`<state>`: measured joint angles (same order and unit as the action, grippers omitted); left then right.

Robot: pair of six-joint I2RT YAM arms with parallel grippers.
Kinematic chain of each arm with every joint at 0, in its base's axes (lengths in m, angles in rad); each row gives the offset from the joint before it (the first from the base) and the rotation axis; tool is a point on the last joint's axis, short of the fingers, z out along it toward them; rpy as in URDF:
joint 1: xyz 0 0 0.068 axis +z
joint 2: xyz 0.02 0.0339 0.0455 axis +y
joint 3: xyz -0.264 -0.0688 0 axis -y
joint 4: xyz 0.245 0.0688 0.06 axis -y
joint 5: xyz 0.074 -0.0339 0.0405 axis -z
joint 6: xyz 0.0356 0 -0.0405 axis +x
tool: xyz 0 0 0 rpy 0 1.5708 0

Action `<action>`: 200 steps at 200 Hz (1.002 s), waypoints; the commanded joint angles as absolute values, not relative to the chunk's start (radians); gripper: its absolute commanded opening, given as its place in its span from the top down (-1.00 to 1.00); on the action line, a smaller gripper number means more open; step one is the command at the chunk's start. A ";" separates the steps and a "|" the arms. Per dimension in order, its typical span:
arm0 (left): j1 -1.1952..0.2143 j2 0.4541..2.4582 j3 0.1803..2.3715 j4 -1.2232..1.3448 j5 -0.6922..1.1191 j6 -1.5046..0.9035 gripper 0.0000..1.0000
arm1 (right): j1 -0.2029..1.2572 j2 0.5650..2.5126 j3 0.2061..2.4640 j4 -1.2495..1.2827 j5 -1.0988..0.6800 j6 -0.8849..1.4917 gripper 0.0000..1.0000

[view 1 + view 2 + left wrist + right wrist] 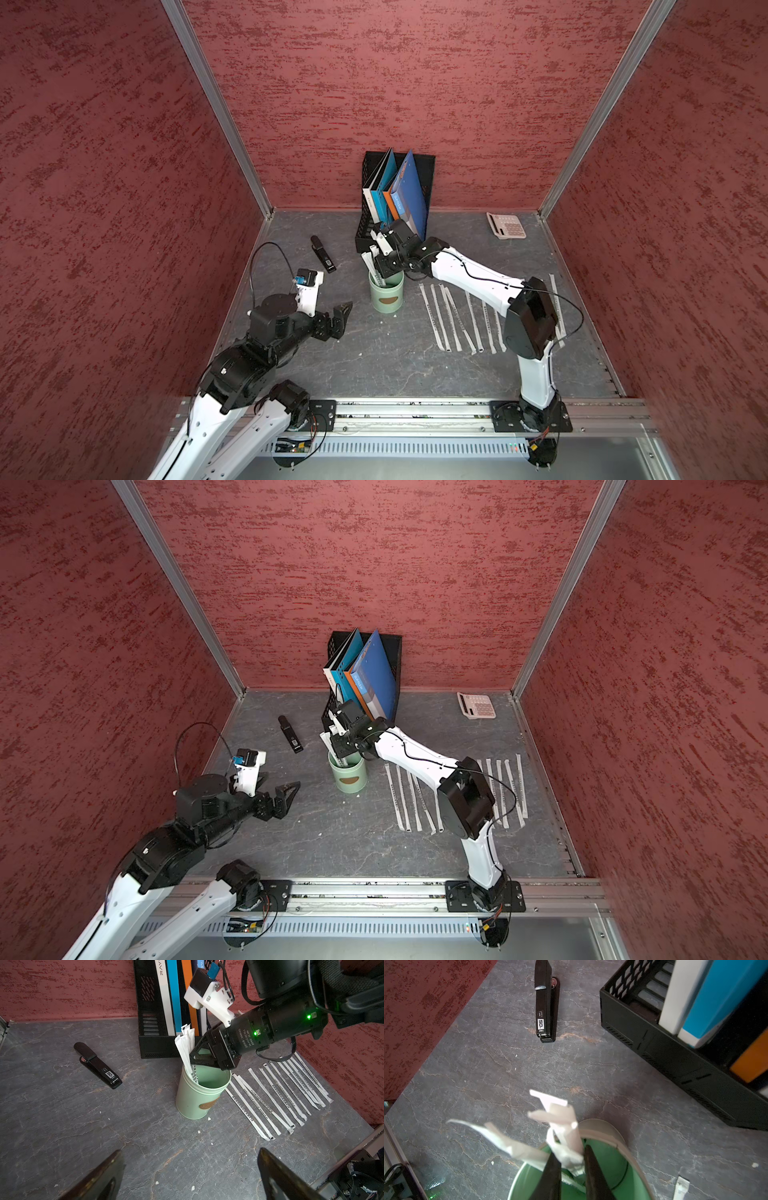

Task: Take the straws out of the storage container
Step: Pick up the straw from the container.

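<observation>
Paper-wrapped and almost weightless, the straws [185,1049] probably need very little force but careful handling. A small bunch stands in the mint-green storage container [195,1103]. It leans on the left rim, on the stapler's side, with its tops well above the lip. The loose straws [278,1093] lie flat in a row on the counter [62,1118], just beside the cup on the right arm's side.

The right gripper [570,1152] reaches over the cup mouth with its jaws drawn close together on the upper part of the bunch. In the right wrist view, crumpled wrapper fills the narrow gap between them. The left gripper [190,1152] hangs with its jaws wide apart, holding nothing and well clear of the cup.

Each straw looks like a thin, springy tube inside a flat sleeve. The sleeve ends look like empty flaps, several already bent over, so a pinch there would likely catch only paper, which could slip or tear. A better hold is lower down, just above the rim, where the tube fills the wrapper and resists the squeeze.

The straws stand taller than the cup, so I judge they need a long lift along their lean before the lower ends clear. The cup seems light and nothing steadies it, so a sideways pull could drag or tip it. Neighbouring straws may also ride up with the held ones.
</observation>
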<state>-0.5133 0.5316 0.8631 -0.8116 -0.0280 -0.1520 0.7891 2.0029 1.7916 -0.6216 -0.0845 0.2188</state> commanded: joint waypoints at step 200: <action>-0.507 0.525 0.854 -0.807 -0.020 -0.152 -0.99 | 0.796 1.753 1.762 -0.682 -0.044 0.195 0.94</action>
<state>-0.5133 0.5316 0.8631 -0.8112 -0.0273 -0.1520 0.7895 1.8240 1.7561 -0.6540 -0.0711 0.2089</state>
